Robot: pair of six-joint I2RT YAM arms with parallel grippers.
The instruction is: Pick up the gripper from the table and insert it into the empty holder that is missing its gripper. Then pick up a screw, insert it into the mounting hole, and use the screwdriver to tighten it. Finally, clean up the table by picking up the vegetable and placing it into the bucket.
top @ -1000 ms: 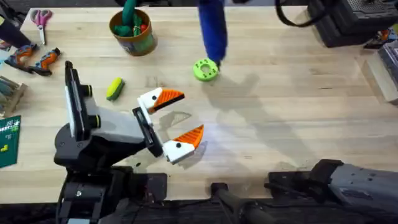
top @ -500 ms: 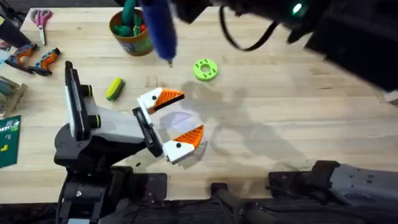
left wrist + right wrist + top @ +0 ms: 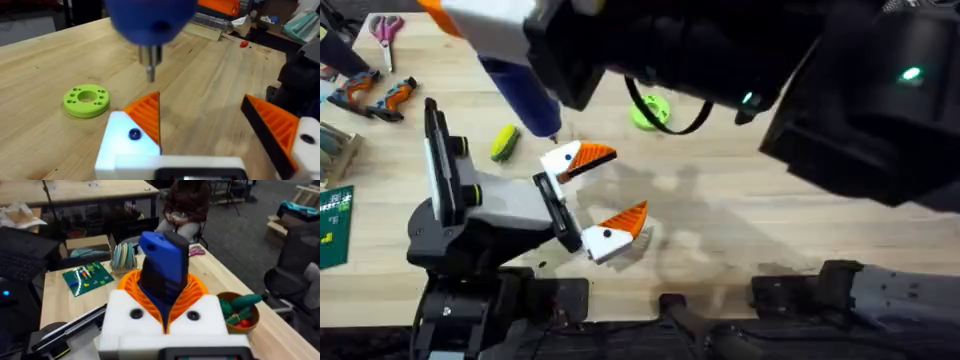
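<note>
Blue screwdriver (image 3: pixel 162 275), clamped in my right claw (image 3: pixel 165 317), has swung from beside the green disc (image 3: pixel 650 112) to just above my left claw (image 3: pixel 603 192), which stays open, empty. Tightening is imminent. My left wrist view shows bit above screw (image 3: pixel 134 134). Beyond: vegetable (image 3: pixel 504 142) on worktop (image 3: pixel 740 200); bucket (image 3: pixel 240 311).
</note>
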